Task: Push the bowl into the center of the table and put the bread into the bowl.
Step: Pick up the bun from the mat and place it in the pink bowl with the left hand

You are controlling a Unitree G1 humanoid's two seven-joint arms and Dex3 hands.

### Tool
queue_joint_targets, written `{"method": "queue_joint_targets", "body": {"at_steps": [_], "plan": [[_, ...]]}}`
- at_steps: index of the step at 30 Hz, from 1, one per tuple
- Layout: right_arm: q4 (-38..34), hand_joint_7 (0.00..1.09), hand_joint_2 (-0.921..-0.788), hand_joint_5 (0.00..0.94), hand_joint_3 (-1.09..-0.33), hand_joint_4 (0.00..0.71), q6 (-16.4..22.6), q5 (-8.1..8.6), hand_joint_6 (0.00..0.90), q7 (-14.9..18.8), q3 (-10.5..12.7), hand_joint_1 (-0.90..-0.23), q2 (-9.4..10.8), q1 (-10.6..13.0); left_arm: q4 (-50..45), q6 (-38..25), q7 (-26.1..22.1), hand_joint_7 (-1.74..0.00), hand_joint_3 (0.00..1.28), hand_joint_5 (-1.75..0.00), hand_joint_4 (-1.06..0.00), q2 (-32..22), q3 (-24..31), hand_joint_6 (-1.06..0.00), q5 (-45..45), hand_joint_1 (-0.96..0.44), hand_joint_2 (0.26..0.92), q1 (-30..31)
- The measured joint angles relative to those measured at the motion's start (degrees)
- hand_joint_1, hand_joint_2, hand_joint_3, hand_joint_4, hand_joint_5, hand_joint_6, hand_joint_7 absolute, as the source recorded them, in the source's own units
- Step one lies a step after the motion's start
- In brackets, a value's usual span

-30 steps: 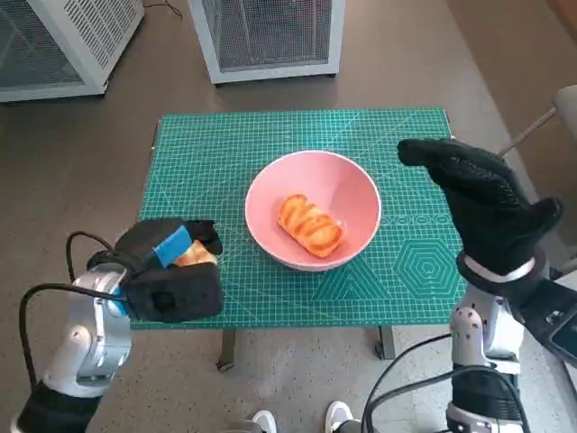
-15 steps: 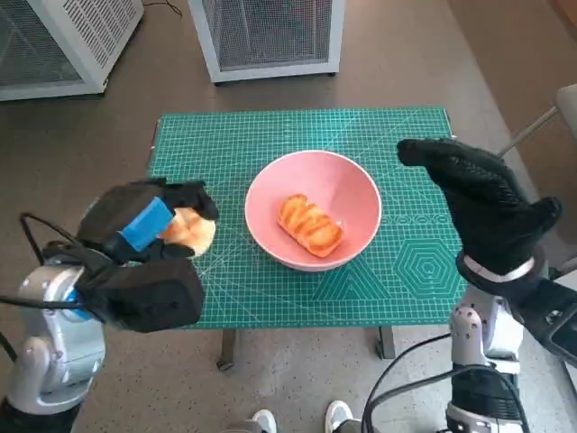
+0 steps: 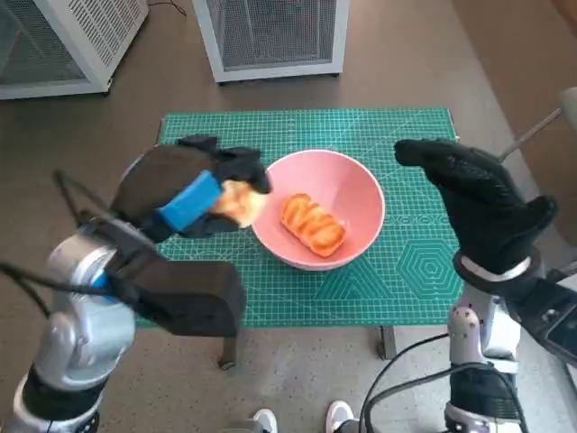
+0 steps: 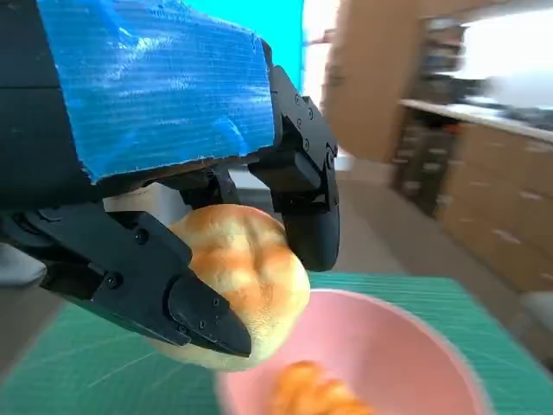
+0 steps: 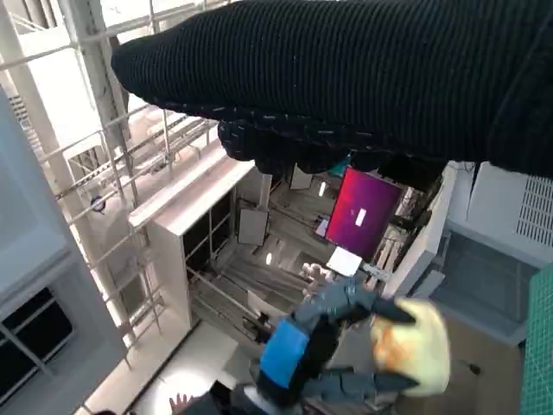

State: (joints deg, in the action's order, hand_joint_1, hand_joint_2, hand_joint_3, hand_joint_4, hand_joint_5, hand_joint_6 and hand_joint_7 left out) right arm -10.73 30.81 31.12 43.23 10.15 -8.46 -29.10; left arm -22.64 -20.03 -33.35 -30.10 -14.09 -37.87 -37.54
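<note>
A pink bowl (image 3: 361, 194) stands in the middle of the green mat (image 3: 406, 262) with a glazed bread (image 3: 312, 225) lying in it. My left hand (image 3: 194, 191) holds a pale round bun (image 3: 238, 202) in the air just over the bowl's left rim. In the left wrist view the bun (image 4: 238, 283) sits between the black fingers (image 4: 302, 194), above the bowl (image 4: 397, 346). My right hand (image 3: 473, 203) hovers flat and empty over the mat's right side. The right wrist view shows the left hand (image 5: 324, 341) with the bun (image 5: 413, 353).
Two white mesh cabinets (image 3: 270, 32) stand on the floor behind the table. A metal rod (image 3: 532, 135) slants in at the right edge. Feet in white shoes (image 3: 297, 420) show under the table's front edge.
My left hand has lifted the bun from the mat's front left and carried it up and right to the bowl's left rim. The right hand has stayed in place.
</note>
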Motion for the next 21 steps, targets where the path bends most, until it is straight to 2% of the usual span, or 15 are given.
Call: {"method": "queue_joint_targets", "body": {"at_steps": [13,17,19,20,21], "plan": [[1.0,0.58,-0.921,0.002,-0.515,0.361,0.0,-0.06,0.077,-0.97,-0.06,-0.499,0.0,1.16,19.19,11.61,4.45,-1.1,0.03,-1.11,-0.77,6.55,-6.34,-0.67,0.36,0.0,0.91,-9.03],[1.69,0.59,-0.921,0.002,-0.516,0.361,0.0,-0.06,0.076,-1.27,0.02,-0.503,-0.19,1.37,24.41,14.14,6.4,-1.14,0.07,-1.2,-0.71,8.11,-7.45,-0.6,0.24,0.0,0.919,-10.25],[2.03,0.59,-0.921,0.002,-0.517,0.36,-0.01,-0.06,0.075,-1.39,0.05,-0.504,-0.24,1.47,25.87,14.78,7.13,-1.22,0.14,-1.29,-0.64,8.57,-7.95,-0.51,-0.05,0.0,0.92,-10.34],[2.2,0.59,-0.921,0.001,-0.517,0.36,-0.01,-0.06,0.075,-1.46,0.06,-0.505,-0.27,1.53,26.34,14.9,7.42,-1.05,0.14,-1.08,-0.55,8.78,-8.17,-0.45,-0.18,-0.05,0.884,-10.33],[2.46,0.59,-0.921,0.001,-0.517,0.36,-0.03,-0.05,0.074,-1.58,0.08,-0.505,-0.3,1.67,26.79,14.9,7.66,-0.89,0.13,-0.89,-0.52,9.0,-8.55,-0.44,-0.6,-0.08,0.869,-10.33]]}}
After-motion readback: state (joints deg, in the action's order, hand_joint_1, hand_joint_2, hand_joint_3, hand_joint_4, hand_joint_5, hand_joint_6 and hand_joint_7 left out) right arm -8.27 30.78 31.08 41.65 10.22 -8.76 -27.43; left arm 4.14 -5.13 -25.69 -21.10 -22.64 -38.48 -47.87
